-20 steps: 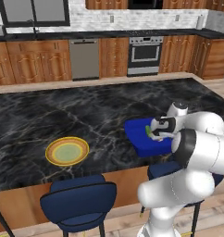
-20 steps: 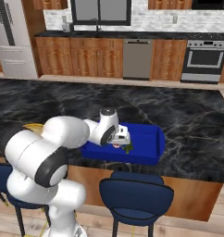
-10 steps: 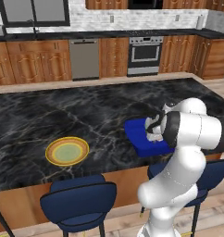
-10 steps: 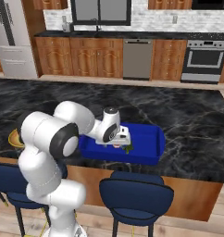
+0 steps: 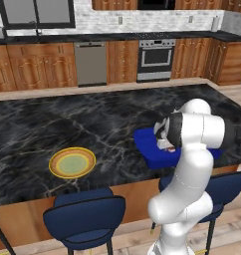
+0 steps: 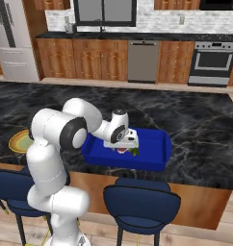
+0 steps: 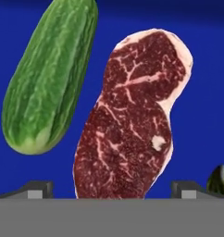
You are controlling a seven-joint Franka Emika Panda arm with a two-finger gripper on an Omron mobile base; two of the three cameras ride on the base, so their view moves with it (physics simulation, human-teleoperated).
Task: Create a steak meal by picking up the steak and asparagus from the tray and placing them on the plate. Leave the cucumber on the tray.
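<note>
The red-pink marbled steak (image 7: 132, 115) lies flat on the floor of the bright blue tray (image 7: 204, 111). My gripper (image 7: 111, 190) is open, hovering low over it, with one fingertip (image 7: 37, 189) on each side of the steak's near end. The stubby bright green cucumber (image 7: 49, 78) lies beside the steak. A dark green tip of asparagus (image 7: 220, 179) peeks in at the edge. From the right base view, the gripper (image 6: 122, 144) points down into the tray (image 6: 154, 161) over the steak (image 6: 121, 150), asparagus (image 6: 135, 152) next to it. The yellow-rimmed plate (image 5: 72, 162) sits far left on the counter.
The tray (image 5: 145, 143) sits near the front edge of the dark marble island, partly behind my arm. Blue bar stools (image 5: 85, 214) stand along the island's front. Open counter stretches between tray and plate (image 6: 18, 141).
The arm's shoulder and elbow links have swung and risen into a more upright pose. The hand has stayed low over the tray, with the gripper open.
</note>
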